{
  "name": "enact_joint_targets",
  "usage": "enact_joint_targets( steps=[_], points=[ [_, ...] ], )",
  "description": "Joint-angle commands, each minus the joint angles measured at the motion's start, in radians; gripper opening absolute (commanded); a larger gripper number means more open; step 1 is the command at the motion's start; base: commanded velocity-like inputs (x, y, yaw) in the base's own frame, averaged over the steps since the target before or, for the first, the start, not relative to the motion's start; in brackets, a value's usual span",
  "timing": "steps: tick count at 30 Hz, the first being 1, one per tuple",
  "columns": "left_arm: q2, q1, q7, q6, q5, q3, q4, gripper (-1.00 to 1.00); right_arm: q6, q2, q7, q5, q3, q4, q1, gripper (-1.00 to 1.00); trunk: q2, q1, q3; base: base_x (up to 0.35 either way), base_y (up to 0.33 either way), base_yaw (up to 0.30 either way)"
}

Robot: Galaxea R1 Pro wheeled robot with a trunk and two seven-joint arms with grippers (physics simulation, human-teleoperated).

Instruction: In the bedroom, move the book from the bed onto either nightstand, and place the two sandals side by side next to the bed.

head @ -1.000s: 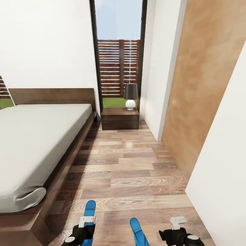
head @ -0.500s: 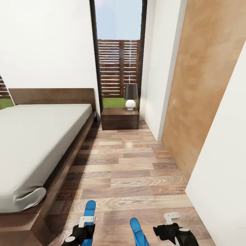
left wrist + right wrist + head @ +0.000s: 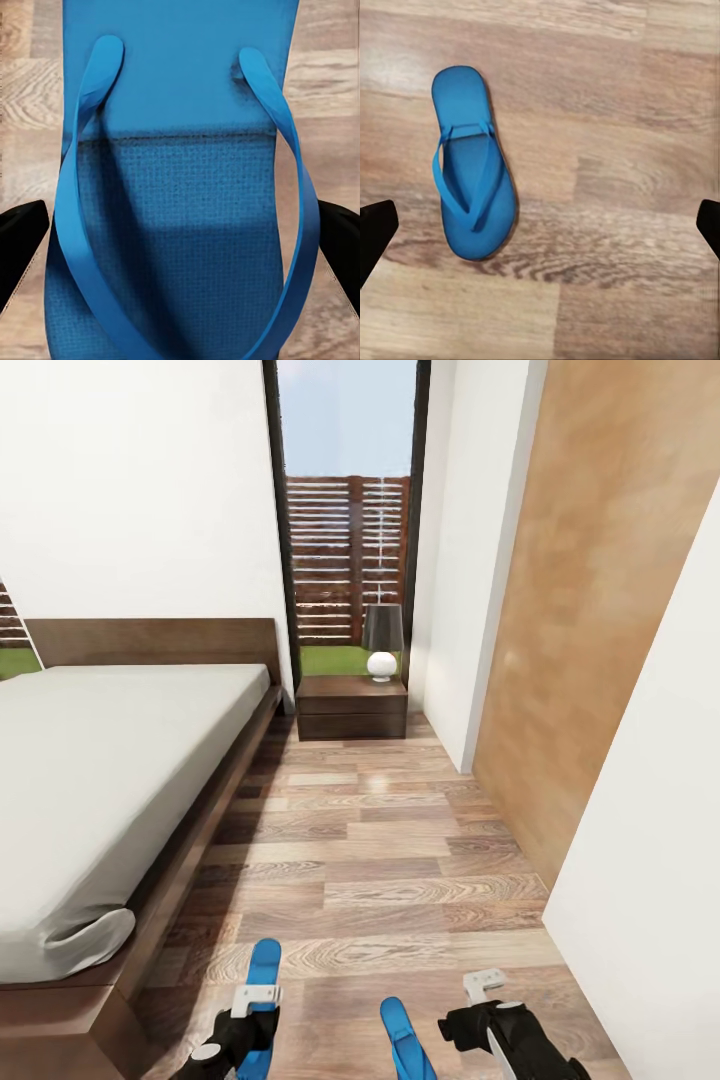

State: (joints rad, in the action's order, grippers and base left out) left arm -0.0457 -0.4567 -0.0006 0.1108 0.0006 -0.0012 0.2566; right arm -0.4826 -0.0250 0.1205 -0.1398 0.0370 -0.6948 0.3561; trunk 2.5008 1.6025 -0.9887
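Two bright blue sandals lie on the wood floor beside the bed (image 3: pixel 110 760). One sandal (image 3: pixel 264 960) lies near the bed frame with my left gripper (image 3: pixel 254 1000) directly over it. In the left wrist view this sandal (image 3: pixel 180 112) sits close up between the black fingers (image 3: pixel 19 240), which are closed on its sides. The other sandal (image 3: pixel 404 1038) lies further right, just left of my open right gripper (image 3: pixel 486 988). From the right wrist, that sandal (image 3: pixel 472 180) is flat on the floor, off to one side of the gap. The nightstand (image 3: pixel 352 706) stands by the headboard. The book is out of view.
A lamp (image 3: pixel 382 642) with a dark shade stands on the nightstand before a tall window. A white wall and a wooden panel (image 3: pixel 580 620) close the right side. Open plank floor (image 3: pixel 380 840) runs between the bed and that wall.
My right gripper has moved left, closer to the right-hand sandal. The left gripper has shifted slightly with its sandal. The other sandal has not moved.
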Motion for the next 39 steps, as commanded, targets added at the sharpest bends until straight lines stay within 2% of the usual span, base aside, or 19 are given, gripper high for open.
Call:
enact_joint_targets(
  steps=[1, 5, 10, 11, 16, 17, 21, 22, 25, 26, 32, 35, 39],
  points=[
    [0.000, 0.000, 0.000, -0.004, 0.000, 0.000, 0.012, -1.00, -0.005, 0.000, 0.004, -0.011, 0.001, 0.001, 0.002, 1.00, 0.000, 0.000, -0.001, 0.000, 0.000, 0.000],
    [0.001, 0.001, -0.001, -0.049, 0.000, -0.001, 0.075, -1.00, -0.005, 0.000, 0.000, -0.012, 0.004, 0.007, 0.005, 1.00, 0.000, 0.000, -0.001, 0.000, 0.000, 0.000],
    [0.001, 0.022, -0.001, -0.193, -0.004, -0.001, 0.269, -1.00, -0.005, -0.001, -0.004, -0.012, 0.006, 0.012, 0.006, 1.00, 0.000, 0.000, -0.001, 0.000, 0.000, 0.000],
    [0.001, 0.054, -0.001, -0.260, -0.005, -0.001, 0.373, -1.00, -0.005, 0.000, -0.004, -0.012, 0.007, 0.015, 0.007, 1.00, 0.000, 0.000, -0.001, 0.000, 0.000, 0.000],
    [0.001, 0.134, -0.002, -0.441, -0.006, 0.001, 0.655, -1.00, -0.005, 0.000, -0.006, -0.012, 0.007, 0.021, 0.007, 1.00, 0.000, 0.000, -0.001, 0.000, 0.000, 0.000],
    [0.001, 0.134, -0.002, -0.441, -0.006, 0.001, 0.655, -1.00, -0.005, 0.000, -0.006, -0.012, 0.007, 0.021, 0.007, 1.00, 0.000, 0.000, -0.001, 0.000, 0.000, 0.000],
    [0.001, 0.164, -0.002, -0.591, -0.004, 0.002, 0.858, -1.00, -0.006, -0.001, -0.006, -0.012, 0.007, 0.023, 0.007, 1.00, 0.000, 0.000, -0.001, 0.000, 0.000, 0.000],
    [0.001, 0.172, -0.003, -0.677, -0.002, 0.003, 0.947, -1.00, -0.006, -0.001, -0.007, -0.012, 0.008, 0.027, 0.007, 1.00, 0.000, 0.000, -0.001, 0.000, 0.000, 0.000],
    [0.001, 0.176, -0.004, -0.799, 0.000, 0.003, 1.036, -1.00, -0.006, -0.004, -0.007, -0.012, 0.008, 0.036, 0.007, 1.00, 0.000, 0.000, -0.001, 0.000, 0.000, 0.000],
    [0.001, 0.174, -0.004, -0.868, 0.000, 0.003, 1.071, -1.00, -0.007, -0.010, -0.007, -0.012, 0.008, 0.041, 0.007, 1.00, 0.000, 0.000, -0.001, 0.000, 0.000, 0.000],
    [-0.001, 0.136, -0.002, -1.004, -0.009, 0.000, 1.110, -1.00, -0.007, -0.040, -0.007, -0.013, 0.009, 0.068, 0.007, 1.00, 0.000, 0.000, -0.001, 0.000, 0.000, 0.000],
    [-0.001, 0.115, -0.002, -1.029, -0.011, -0.002, 1.107, -1.00, -0.007, -0.048, -0.007, -0.013, 0.015, 0.075, 0.007, 1.00, 0.000, 0.000, -0.001, 0.000, 0.000, 0.000],
    [-0.003, 0.056, 0.001, -1.065, -0.015, -0.005, 1.072, -1.00, -0.007, -0.057, -0.007, -0.013, 0.031, 0.082, 0.007, 1.00, 0.000, 0.000, -0.001, 0.000, 0.000, 0.000]
  ],
)
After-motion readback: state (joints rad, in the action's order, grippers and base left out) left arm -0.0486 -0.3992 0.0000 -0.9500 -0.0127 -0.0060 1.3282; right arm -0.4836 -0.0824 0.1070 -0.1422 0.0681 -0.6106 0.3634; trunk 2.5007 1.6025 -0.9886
